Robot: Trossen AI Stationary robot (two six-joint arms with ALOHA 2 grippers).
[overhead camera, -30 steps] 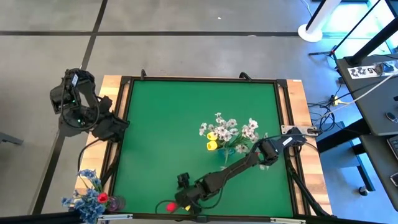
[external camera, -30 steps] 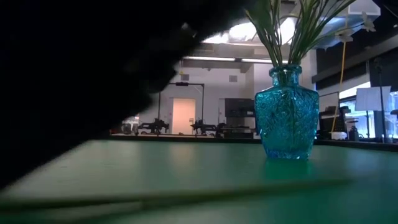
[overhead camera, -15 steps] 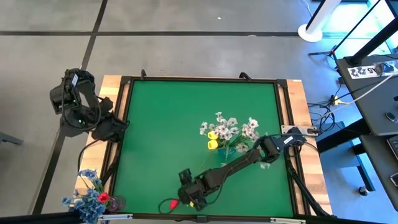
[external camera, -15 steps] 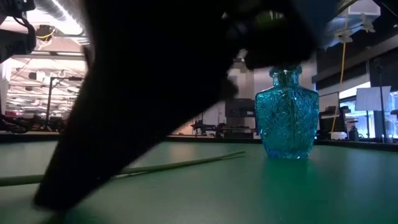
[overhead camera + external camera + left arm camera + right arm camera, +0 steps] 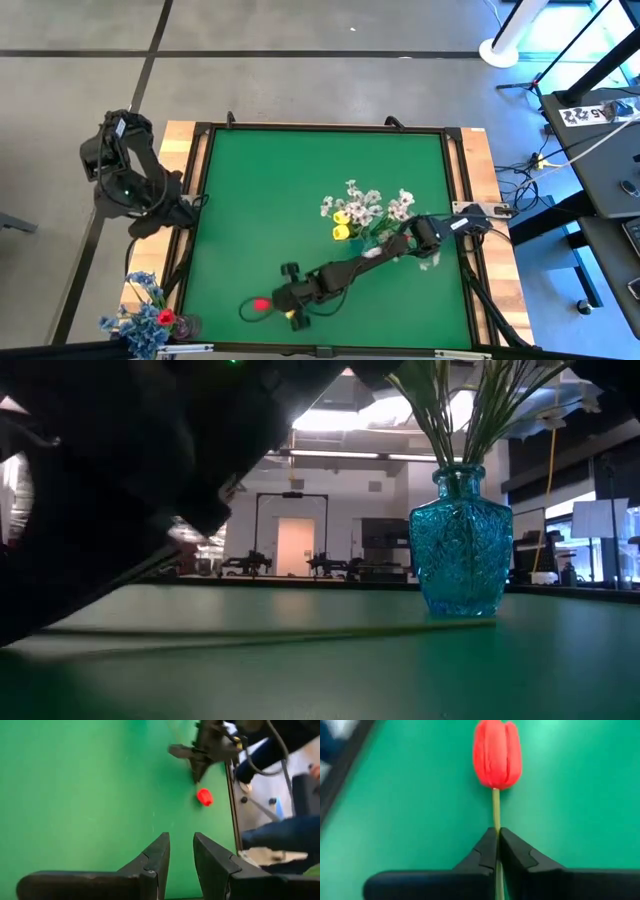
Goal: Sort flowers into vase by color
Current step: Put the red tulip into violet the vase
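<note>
Right gripper (image 5: 497, 847): fingers pinched tight on the green stem of the red tulip (image 5: 497, 754), low over the green table (image 5: 270, 200) near its front edge.
Red tulip: head at (image 5: 262, 305), just past the gripper (image 5: 283, 300).
Blue glass vase (image 5: 461, 545): upright, holding white sprays and yellow tulips (image 5: 341, 225).
Left gripper (image 5: 181, 851): at the table's left edge, fingers slightly apart, empty.
</note>
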